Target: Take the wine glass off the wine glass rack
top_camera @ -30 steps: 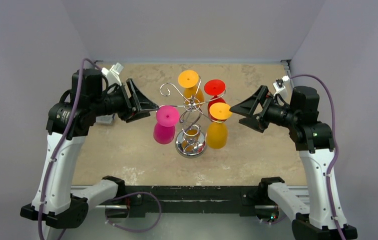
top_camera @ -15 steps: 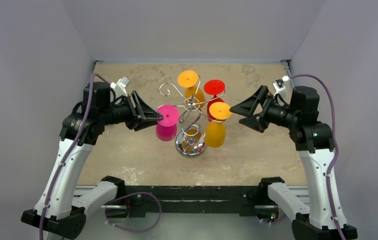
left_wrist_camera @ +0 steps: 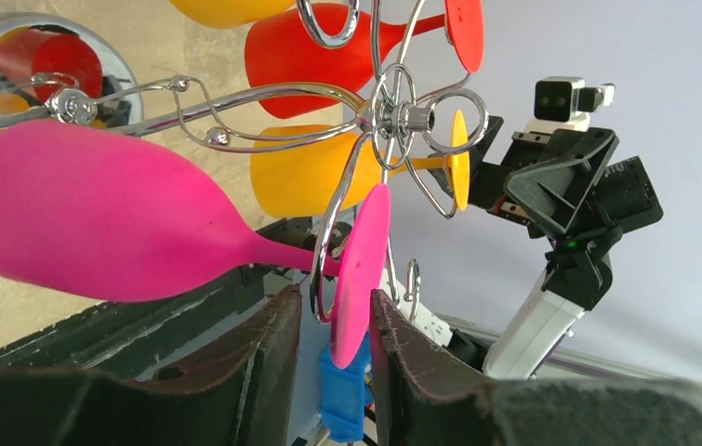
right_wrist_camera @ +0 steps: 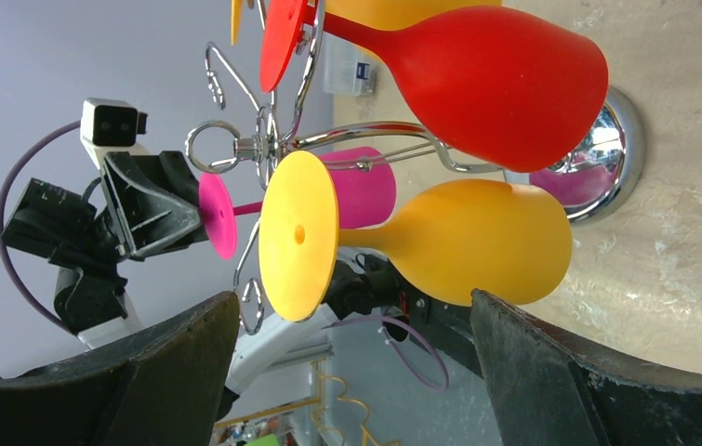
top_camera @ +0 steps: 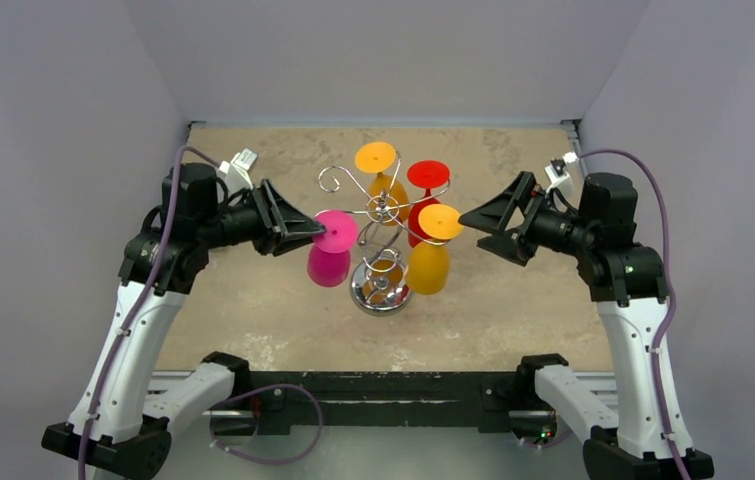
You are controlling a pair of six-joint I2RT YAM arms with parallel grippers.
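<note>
The chrome wine glass rack [top_camera: 381,288] stands mid-table with several coloured glasses hanging upside down from its arms. The pink wine glass [top_camera: 328,265] hangs on the left arm. My left gripper [top_camera: 315,233] reaches it from the left. In the left wrist view the left gripper [left_wrist_camera: 333,299] straddles the pink glass's [left_wrist_camera: 96,218] foot disc. One finger touches the disc. On the other side a gap remains, with the rack's [left_wrist_camera: 393,116] wire loop in it. My right gripper [top_camera: 473,226] hovers wide open, right of the rack. In the right wrist view the right gripper [right_wrist_camera: 354,299] holds nothing.
An orange glass [top_camera: 378,165] and a red glass [top_camera: 427,182] hang at the rack's back. Another orange glass [top_camera: 433,258] hangs front right, its foot just short of the right gripper. Grey walls close in the table on three sides.
My left arm has moved only slightly at the pink glass, and its jaws have narrowed around the foot disc. The right arm has not moved.
</note>
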